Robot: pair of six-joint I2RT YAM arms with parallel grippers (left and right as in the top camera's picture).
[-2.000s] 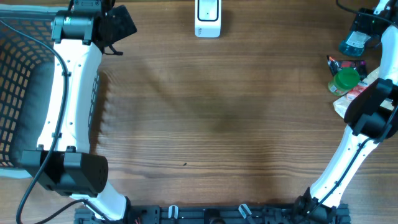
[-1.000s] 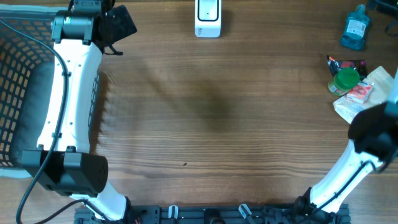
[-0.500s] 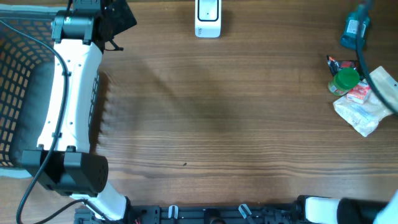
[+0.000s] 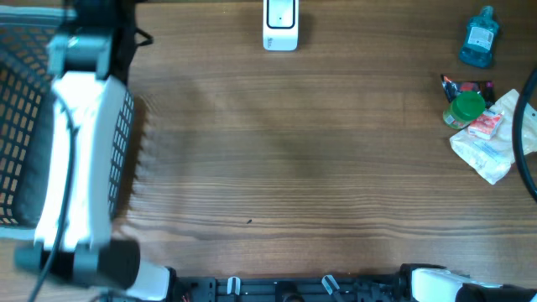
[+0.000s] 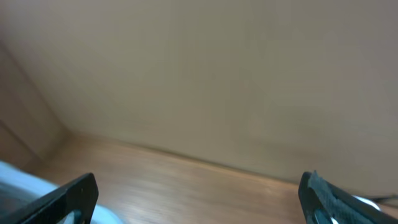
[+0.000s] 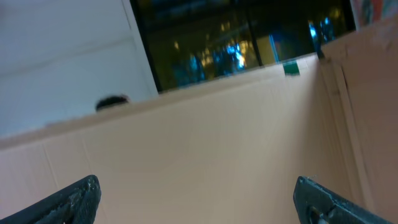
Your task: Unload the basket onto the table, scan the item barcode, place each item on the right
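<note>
Overhead, shows the white scanner point(image 4: 280, 25) at the middle of the far edge of the table point(image 4: 294, 168). Places the goods well apart from it, at the right edge: blue bottle point(image 4: 480, 38), green-capped jar point(image 4: 467, 107), red-and-white packet point(image 4: 485, 126), crumpled bag point(image 4: 491, 159), none gripped. Finds the left arm point(image 4: 80, 143) blurred over the black basket point(image 4: 21, 109). Catches the left gripper point(image 5: 199, 186) spread wide on nothing, facing cardboard. Same for the right gripper point(image 6: 198, 186): wide, empty.
</note>
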